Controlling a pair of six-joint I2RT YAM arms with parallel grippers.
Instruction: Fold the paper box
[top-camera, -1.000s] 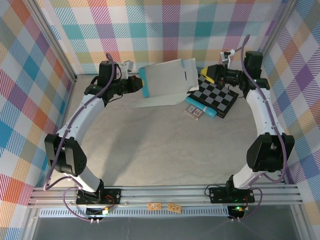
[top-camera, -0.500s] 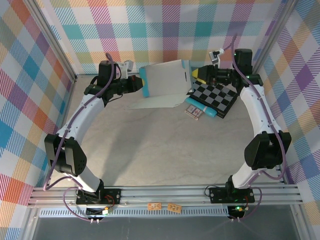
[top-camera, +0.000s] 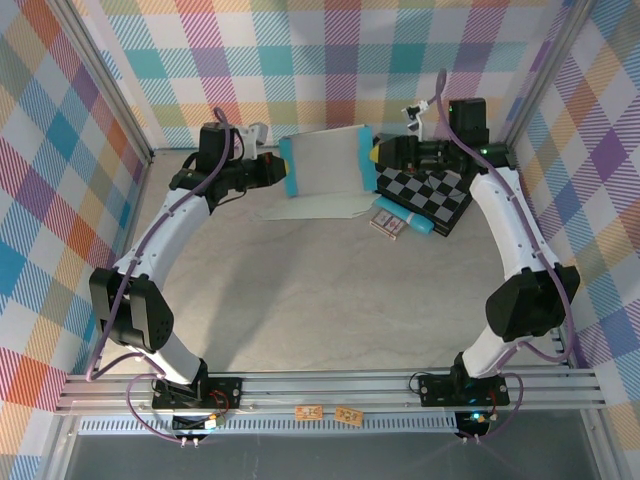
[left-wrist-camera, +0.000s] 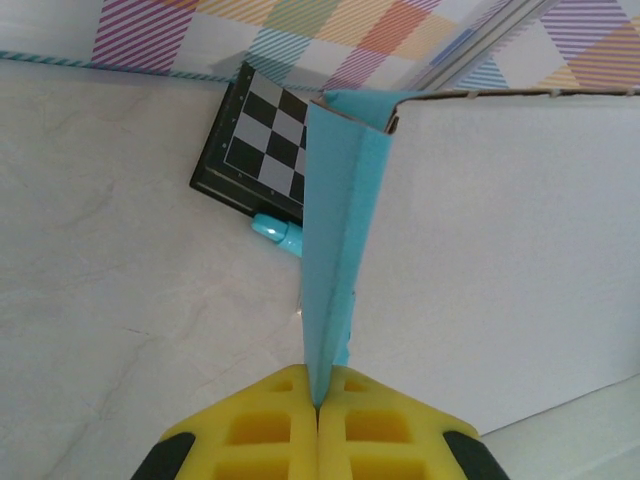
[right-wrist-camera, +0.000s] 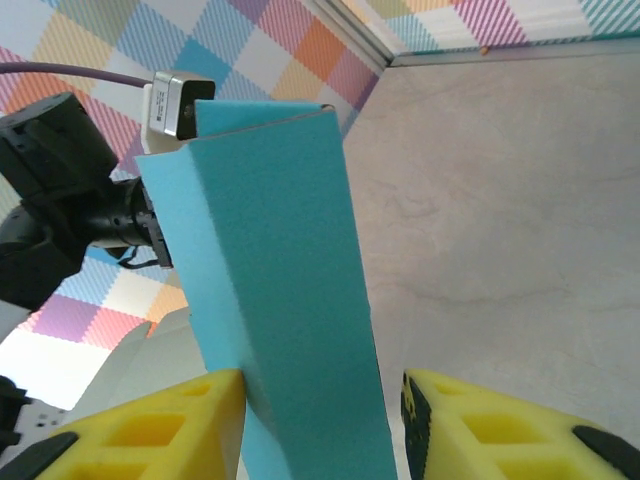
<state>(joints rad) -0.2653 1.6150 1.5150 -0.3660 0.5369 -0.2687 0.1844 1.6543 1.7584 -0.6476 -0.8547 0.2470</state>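
The paper box (top-camera: 325, 167) is held up off the table at the back centre, its grey-white inner side facing the top camera and teal flaps on both ends. My left gripper (top-camera: 281, 169) is shut on the left teal flap; in the left wrist view the yellow fingertips (left-wrist-camera: 318, 402) pinch the folded teal edge (left-wrist-camera: 335, 230). My right gripper (top-camera: 378, 153) is at the box's right edge. In the right wrist view it (right-wrist-camera: 320, 392) is open around the upright teal flap (right-wrist-camera: 275, 250): the left finger touches the flap, the right finger stands apart from it.
A black-and-grey checkerboard (top-camera: 432, 196) lies right of the box, under my right arm. A slim teal tube (top-camera: 405, 215) and a small printed card (top-camera: 388, 225) lie at its near edge. Plaid walls close in the back and sides.
My right gripper has moved left to the box's right edge, its jaws widening around the flap. That flap has turned inward, so the box looks narrower. The left gripper kept its hold.
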